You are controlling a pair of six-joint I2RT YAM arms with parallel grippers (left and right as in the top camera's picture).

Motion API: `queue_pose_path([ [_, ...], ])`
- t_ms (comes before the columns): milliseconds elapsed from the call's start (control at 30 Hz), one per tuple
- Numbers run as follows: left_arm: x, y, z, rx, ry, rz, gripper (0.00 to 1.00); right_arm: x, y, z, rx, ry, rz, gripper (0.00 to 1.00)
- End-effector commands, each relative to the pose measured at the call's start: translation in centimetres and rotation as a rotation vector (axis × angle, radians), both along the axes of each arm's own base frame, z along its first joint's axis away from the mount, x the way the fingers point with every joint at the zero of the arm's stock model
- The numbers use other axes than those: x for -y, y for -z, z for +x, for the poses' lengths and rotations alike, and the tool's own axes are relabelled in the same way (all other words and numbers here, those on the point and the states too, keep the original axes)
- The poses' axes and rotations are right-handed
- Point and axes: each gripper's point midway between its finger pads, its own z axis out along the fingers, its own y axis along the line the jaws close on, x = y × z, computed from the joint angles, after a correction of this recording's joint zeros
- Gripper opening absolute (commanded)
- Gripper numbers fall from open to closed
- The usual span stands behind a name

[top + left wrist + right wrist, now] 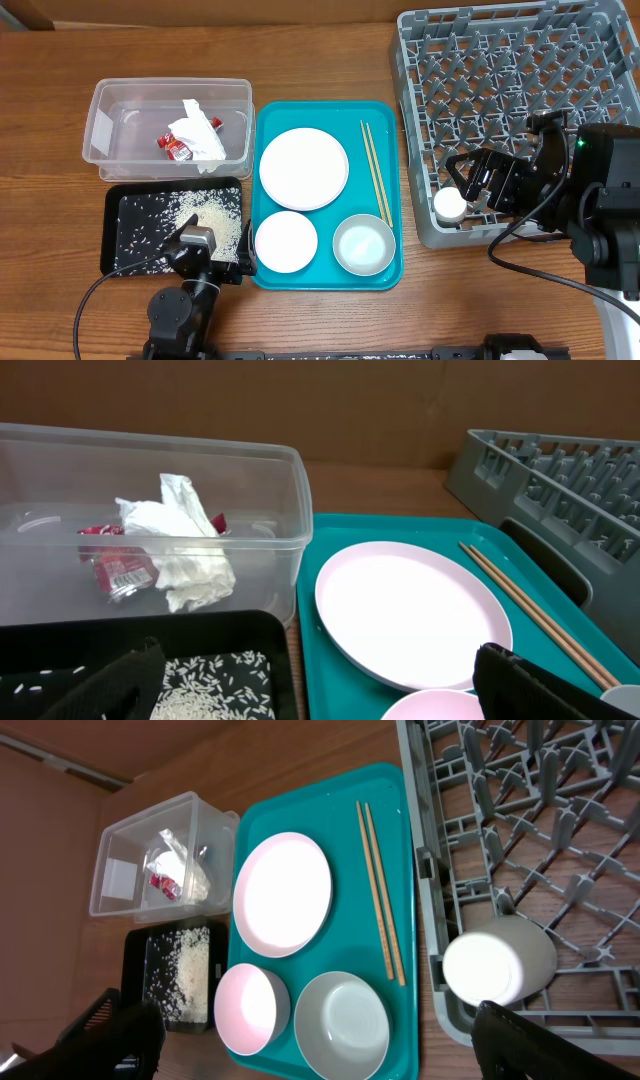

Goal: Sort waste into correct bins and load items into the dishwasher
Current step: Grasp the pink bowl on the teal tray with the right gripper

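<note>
I see the small white cup [498, 967] lying in the grey dish rack [500, 60], at the corner nearest the teal tray [392, 272]. The napkin [200, 140] and red sauce packet [177, 148] sit in the clear tub [108, 112], with the rice [200, 215] in the black tray [113, 240]. The plate [303, 168], white bowl [285, 241], light grey bowl [363, 244] and chopsticks [376, 170] are on the teal tray. The left gripper [320, 692] and right gripper [320, 1038] both gape wide, holding nothing.

Cup [497, 966] in rack [418, 810] corner; chopsticks [380, 890], plate [283, 892], white bowl [250, 1008], light grey bowl [345, 1020] on teal tray [330, 810].

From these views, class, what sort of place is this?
Probably a dish-clearing test bench, not a kitchen: grey dish rack, teal tray holding a plate, clear waste tub on a wooden table.
</note>
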Motion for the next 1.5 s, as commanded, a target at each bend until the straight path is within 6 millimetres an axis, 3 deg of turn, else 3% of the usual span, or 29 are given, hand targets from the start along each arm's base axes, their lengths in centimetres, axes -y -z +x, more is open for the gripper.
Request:
queue_pose_path([
  [0,0.4,-0.1,-0.1,0.015,0.022,0.014,1.00,0.2,-0.9,0.1,0.033,0.003,-0.008,1.00],
  [367,0.4,-0.1,-0.1,0.015,0.022,0.014,1.00,0.2,-0.9,0.2,0.036,0.003,-0.008,1.00],
  [467,0.4,-0.1,-0.1,0.015,0.022,0.014,1.00,0.0,-2.1,1.3,0.095,0.012,0.017,1.00],
  [567,0.4,-0.1,-0.1,0.015,0.022,0.014,1.00,-2.1,-3.3,0.8,0.114,-0.083,0.113,1.00],
  [633,0.4,-0.1,-0.1,0.015,0.022,0.014,1.00,-3.6,-3.0,0.1,0.094,-0.148,0.126,0.99],
  [900,0.4,-0.1,-0.1,0.015,0.022,0.014,1.00,-11.3,3.3,-3.7,-0.080,-0.318,-0.068,1.00],
  [1033,0.4,-0.1,-0.1,0.015,0.022,0.014,1.00,-16.1,3.5,-4.7,-0.038,-0.470,-0.058,0.98],
  [1100,0.4,-0.1,-0.1,0.015,0.022,0.014,1.00,-18.3,4.2,-4.1,-0.018,-0.503,-0.065,0.87],
  [1167,0.4,-0.1,-0.1,0.015,0.022,0.014,1.00,-19.7,6.3,-3.7,-0.055,-0.510,-0.107,0.84],
  [1300,0.4,-0.1,-0.1,0.015,0.022,0.014,1.00,-21.8,12.6,-2.9,-0.188,-0.486,-0.224,0.82],
  [1467,0.4,-0.1,-0.1,0.015,0.022,0.014,1.00,-23.4,18.8,-1.2,-0.268,-0.481,-0.299,0.74],
])
